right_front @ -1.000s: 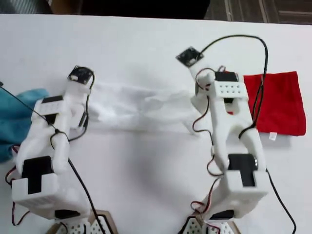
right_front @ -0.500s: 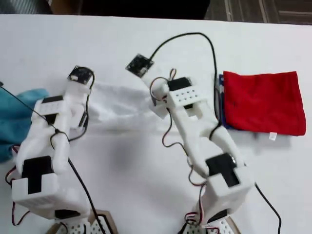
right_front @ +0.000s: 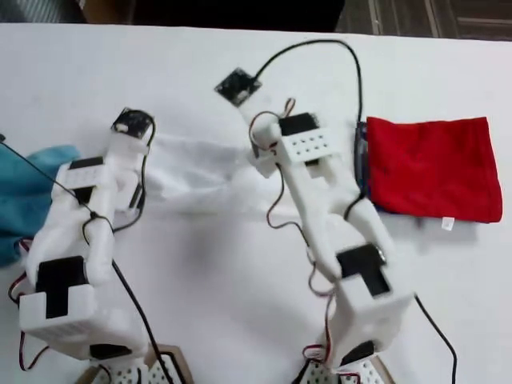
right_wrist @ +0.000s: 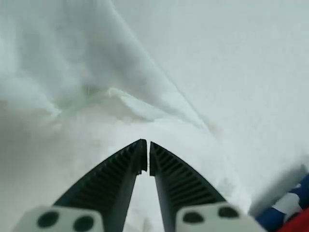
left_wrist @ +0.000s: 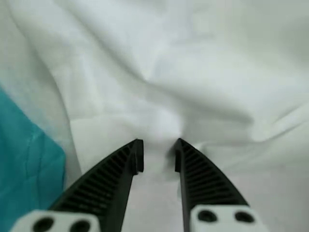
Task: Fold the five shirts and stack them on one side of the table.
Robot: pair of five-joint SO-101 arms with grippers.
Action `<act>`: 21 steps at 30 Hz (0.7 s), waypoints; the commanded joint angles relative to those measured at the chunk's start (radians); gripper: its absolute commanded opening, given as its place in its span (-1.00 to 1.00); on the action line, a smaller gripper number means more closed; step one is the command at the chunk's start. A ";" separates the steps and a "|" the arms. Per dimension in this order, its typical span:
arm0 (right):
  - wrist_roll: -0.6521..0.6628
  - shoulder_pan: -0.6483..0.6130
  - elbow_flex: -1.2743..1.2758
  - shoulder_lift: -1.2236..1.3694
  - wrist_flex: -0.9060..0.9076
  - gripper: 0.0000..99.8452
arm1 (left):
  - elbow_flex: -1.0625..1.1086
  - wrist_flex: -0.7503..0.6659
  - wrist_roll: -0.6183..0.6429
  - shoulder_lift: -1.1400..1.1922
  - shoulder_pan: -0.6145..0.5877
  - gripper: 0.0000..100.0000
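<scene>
A white shirt (right_front: pixel 200 174) lies crumpled on the white table between my two arms. My left gripper (right_front: pixel 146 170) sits at its left end; in the left wrist view its fingers (left_wrist: pixel 136 155) stand a little apart over the white shirt (left_wrist: pixel 193 72). My right gripper (right_front: pixel 258 158) is over the shirt's right end. The right wrist view shows that gripper (right_wrist: pixel 147 157) shut, with white shirt cloth (right_wrist: pixel 72 87) beneath the tips. A folded red shirt (right_front: pixel 432 168) lies at the right on a blue one (right_front: pixel 361 152).
A teal shirt (right_front: pixel 32 192) lies crumpled at the table's left edge, close behind my left arm, and its cloth (left_wrist: pixel 24 159) is beside my left gripper. Black cables loop above my right arm (right_front: pixel 320 48). Bare table (right_front: pixel 216 272) stretches in front.
My right arm swung left from beside the red shirt, over the white shirt towards the middle, then shifted slightly. The left arm kept still.
</scene>
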 commanded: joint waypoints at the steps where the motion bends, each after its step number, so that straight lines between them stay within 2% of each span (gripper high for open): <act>1: -0.009 0.015 0.046 -0.228 0.107 -0.95 | 0.002 -0.020 0.006 -0.020 -0.003 -0.73; 4: -0.009 0.036 0.250 -0.366 0.116 -0.85 | -0.002 -0.020 0.008 -0.020 -0.003 -0.73; 8: 0.009 0.101 0.632 -0.513 -0.065 -0.59 | -0.022 -0.011 0.026 -0.028 -0.002 -0.73; 11: 0.017 0.133 0.864 -0.611 -0.225 -0.58 | -0.104 0.057 0.078 -0.028 -0.006 -0.73; 14: 0.017 0.147 1.025 -0.682 -0.386 -0.58 | -0.248 0.189 0.084 -0.029 -0.008 -0.73; 19: -0.075 0.137 1.204 -0.687 -0.621 -0.58 | -0.495 0.371 0.083 -0.023 -0.055 -0.73; 21: -0.086 0.142 1.220 -0.688 -0.653 -0.58 | -0.559 0.411 0.080 -0.020 -0.083 -0.67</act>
